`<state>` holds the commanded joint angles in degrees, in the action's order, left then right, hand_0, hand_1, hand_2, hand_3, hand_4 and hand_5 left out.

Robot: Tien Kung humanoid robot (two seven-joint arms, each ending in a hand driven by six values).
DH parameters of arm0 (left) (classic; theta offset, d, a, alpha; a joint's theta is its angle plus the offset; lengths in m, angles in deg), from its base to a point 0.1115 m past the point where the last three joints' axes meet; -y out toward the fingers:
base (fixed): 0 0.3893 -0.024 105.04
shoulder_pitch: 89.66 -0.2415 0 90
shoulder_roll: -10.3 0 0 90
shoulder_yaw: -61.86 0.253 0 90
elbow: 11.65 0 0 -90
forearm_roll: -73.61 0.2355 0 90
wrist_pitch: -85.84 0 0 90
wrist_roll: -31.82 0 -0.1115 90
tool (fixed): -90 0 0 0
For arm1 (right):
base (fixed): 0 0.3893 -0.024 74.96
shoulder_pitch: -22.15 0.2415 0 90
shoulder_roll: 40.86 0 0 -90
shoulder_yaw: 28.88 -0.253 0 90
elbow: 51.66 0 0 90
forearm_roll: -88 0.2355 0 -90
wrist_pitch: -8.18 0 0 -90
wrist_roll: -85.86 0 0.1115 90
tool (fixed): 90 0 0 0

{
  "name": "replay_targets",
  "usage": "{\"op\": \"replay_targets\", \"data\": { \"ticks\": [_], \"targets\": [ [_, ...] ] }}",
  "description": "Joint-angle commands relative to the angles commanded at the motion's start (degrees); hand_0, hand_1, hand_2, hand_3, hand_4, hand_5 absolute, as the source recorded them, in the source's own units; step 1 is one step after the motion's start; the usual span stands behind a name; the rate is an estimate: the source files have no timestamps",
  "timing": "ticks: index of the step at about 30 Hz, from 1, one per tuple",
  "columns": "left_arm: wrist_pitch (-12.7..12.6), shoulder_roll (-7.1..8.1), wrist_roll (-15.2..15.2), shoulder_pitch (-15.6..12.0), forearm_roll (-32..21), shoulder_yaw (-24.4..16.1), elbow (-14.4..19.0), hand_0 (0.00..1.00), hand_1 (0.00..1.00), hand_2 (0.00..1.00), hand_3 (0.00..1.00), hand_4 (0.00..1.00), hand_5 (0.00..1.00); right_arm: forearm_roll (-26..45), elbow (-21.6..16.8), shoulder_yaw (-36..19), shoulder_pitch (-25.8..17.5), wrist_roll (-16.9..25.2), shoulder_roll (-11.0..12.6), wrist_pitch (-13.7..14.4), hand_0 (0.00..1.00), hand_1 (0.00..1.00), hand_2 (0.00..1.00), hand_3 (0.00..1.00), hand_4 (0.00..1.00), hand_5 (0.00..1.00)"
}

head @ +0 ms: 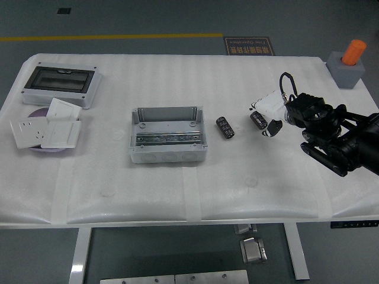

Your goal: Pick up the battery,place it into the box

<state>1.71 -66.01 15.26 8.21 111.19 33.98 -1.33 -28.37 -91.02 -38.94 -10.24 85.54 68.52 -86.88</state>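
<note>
Two black cylindrical batteries lie on the white table (237,195), and we see them both to the right of the open grey box (167,135). One battery (224,127) rests on its side between the box and the hand, well clear of either. The other battery (257,119) sits right at the tips of the right hand (269,115), which reaches in from the right edge on its black arm. We see white fingers (269,102) arched over and just behind this battery, with a darker fingertip low on its right side; whether they actually grip it or only touch it we cannot tell from this height (the parts are small and overlap). The battery appears to rest on the table.

The box stands near the table's middle, its lid off, a metal rail showing inside.

At the far left we see a grey enclosure with a dark window (59,84), and in front of it a few white switch plates (46,128) stacked over a purple disc. An orange cylinder on a grey block (349,65) stands at the far right corner.
</note>
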Motion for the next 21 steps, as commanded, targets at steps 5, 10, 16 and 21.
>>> {"op": "replay_targets", "data": {
  "ticks": [5,10,16,21],
  "targets": [
    [0.0,0.01,0.1,0.0,0.0,0.1,0.0,0.492,0.588,0.409,0.526,0.499,0.251,-0.2,0.4,-0.2,-0.4,0.1,0.1,0.3,0.778,0.705,0.841,0.883,0.711,0.295],
    [0.0,-0.01,0.1,0.1,0.0,0.3,0.0,0.492,0.588,0.408,0.526,0.498,0.252,-0.4,0.6,-0.4,-0.6,0.3,-0.1,0.6,0.776,0.702,0.827,0.822,0.51,0.231],
    [0.0,0.06,0.2,0.2,-0.2,0.6,0.0,0.492,0.588,0.409,0.526,0.497,0.253,-0.7,0.8,-0.6,-0.8,0.4,-0.4,1.0,0.771,0.695,0.82,0.798,0.464,0.225],
    [0.0,-0.05,0.2,0.2,0.0,0.8,0.0,0.492,0.588,0.409,0.526,0.497,0.253,-1.2,0.8,-0.8,-0.9,0.5,-0.5,1.2,0.771,0.695,0.82,0.798,0.464,0.225]
  ]
}}
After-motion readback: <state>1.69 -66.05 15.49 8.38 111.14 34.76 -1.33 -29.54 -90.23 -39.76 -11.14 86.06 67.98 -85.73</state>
